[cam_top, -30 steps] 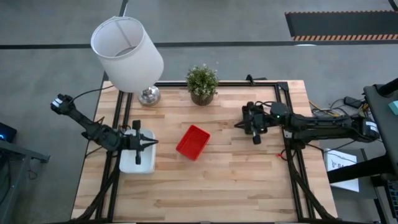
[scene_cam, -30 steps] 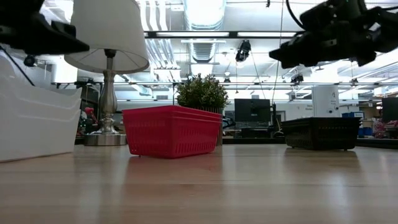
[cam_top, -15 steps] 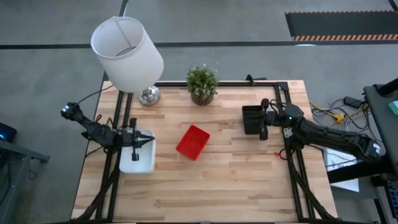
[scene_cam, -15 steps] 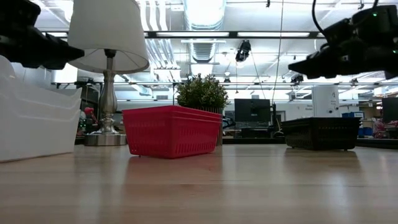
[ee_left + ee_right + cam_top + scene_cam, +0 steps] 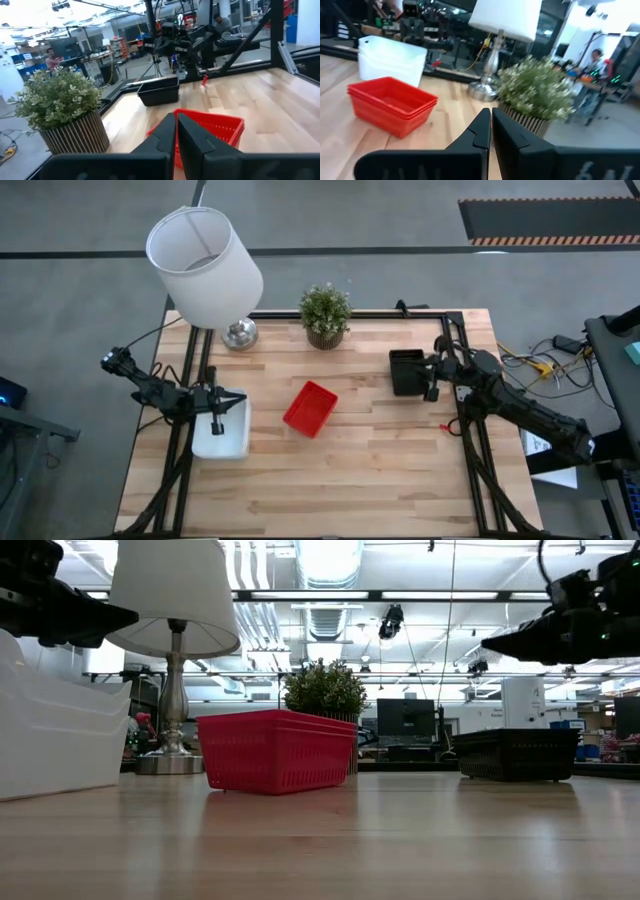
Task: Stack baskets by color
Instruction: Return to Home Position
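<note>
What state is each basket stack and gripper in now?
Red baskets: nested in one stack, centre, untouched.
Black baskets: stacked, right side, untouched.
White baskets: stacked, left edge, untouched.
Left gripper: fingers shut, empty, raised over the white baskets.
Right gripper: fingers shut, empty, raised beside the black baskets.

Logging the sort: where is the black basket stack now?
High view: the black basket stack sits on the right side of the table, beside the right claw; the red stack lies to its left.

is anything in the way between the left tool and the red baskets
Nothing visible. The left tool hangs shut above the white stack, and only bare table lies between it and the red stack.
</note>
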You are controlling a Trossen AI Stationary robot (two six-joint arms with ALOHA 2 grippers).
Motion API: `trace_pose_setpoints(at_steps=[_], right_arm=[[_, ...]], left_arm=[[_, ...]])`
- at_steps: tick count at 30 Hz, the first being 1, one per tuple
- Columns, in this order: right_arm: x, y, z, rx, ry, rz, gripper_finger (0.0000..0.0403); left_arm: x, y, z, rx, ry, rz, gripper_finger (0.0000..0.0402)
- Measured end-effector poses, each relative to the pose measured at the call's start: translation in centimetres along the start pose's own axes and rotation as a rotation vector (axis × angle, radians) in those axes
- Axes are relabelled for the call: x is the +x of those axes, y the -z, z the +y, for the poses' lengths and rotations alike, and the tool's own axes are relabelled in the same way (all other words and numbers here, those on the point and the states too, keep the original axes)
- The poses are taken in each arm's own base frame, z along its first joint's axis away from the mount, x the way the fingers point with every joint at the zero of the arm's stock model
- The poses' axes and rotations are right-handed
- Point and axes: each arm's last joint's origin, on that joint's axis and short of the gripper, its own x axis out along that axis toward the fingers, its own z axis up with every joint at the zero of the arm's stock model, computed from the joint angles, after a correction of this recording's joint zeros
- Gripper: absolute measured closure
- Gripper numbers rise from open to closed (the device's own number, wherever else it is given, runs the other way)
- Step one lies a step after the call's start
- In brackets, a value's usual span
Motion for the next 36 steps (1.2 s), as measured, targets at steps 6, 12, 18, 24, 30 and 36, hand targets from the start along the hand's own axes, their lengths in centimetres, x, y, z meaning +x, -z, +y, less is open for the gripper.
trace_pose_setpoints(at_steps=[6, 12, 18, 24, 30, 36], right_arm=[[-0.7, -0.1, -0.3, -0.019, 0.050, -0.007, 0.0394], [-1.6, -1.0, -0.7, 0.015, 0.120, -0.017, 0.0394], [-2.5, -3.1, -1.2, 0.081, 0.142, 0.051, 0.0394], [-2.3, -2.5, -1.0, 0.076, 0.111, 0.058, 0.0394], [-1.6, 0.1, -0.5, 0.104, 0.033, -0.005, 0.0394], [-1.4, 0.5, -0.8, 0.083, 0.119, 0.046, 0.0394]], left_arm=[[0.0, 0.0, 0.0, 0.001, -0.017, 0.005, 0.0401], [0.0, 0.1, 0.1, -0.002, -0.034, 0.007, 0.0401], [0.0, 0.1, 0.2, -0.002, -0.065, 0.015, 0.0401], [0.0, 0.1, 0.3, -0.026, -0.096, 0.021, 0.0401], [0.0, 0.1, 0.3, -0.020, -0.104, 0.022, 0.0401], [0.0, 0.1, 0.3, -0.026, -0.105, 0.016, 0.0401]])
